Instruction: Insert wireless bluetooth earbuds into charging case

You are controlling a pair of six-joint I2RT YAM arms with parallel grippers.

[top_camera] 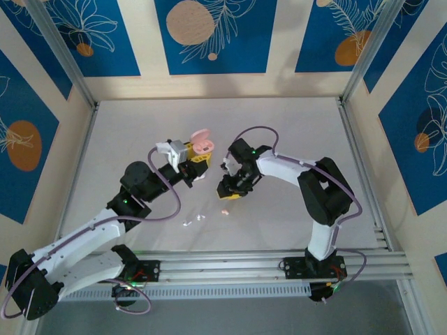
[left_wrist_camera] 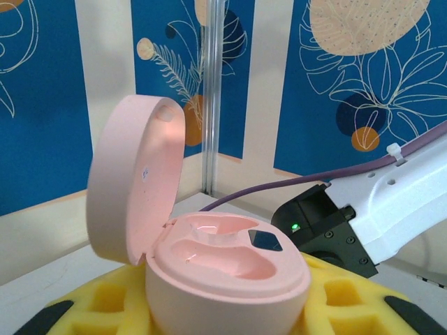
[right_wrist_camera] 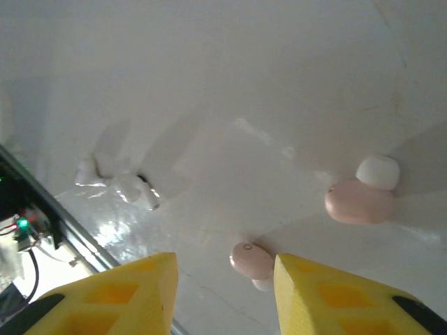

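The left claw [top_camera: 196, 162] is clamped on the pink charging case [left_wrist_camera: 227, 279], whose lid stands open. The right claw [right_wrist_camera: 225, 283] hangs above the surface [right_wrist_camera: 244, 84] with its fingers apart. One pink earbud [right_wrist_camera: 251, 259] lies under the gap, close beside one yellow finger; a second pink earbud [right_wrist_camera: 358, 202] lies beyond that finger.

The left arm [top_camera: 77, 243] has long white parts and chunky black joints. The right arm [top_camera: 286, 162] looks just the same. A thin purple cable [top_camera: 173, 202] runs along the left one. A second purple cable [top_camera: 260, 128] runs along the right one, with a white tie [left_wrist_camera: 394, 150] on it. A little green light [left_wrist_camera: 294, 227] glows on a black joint with tiny screws [left_wrist_camera: 347, 239]. The left hand [top_camera: 198, 158] and the right hand [right_wrist_camera: 223, 293] have yellow fingers [right_wrist_camera: 112, 296] with square dents.
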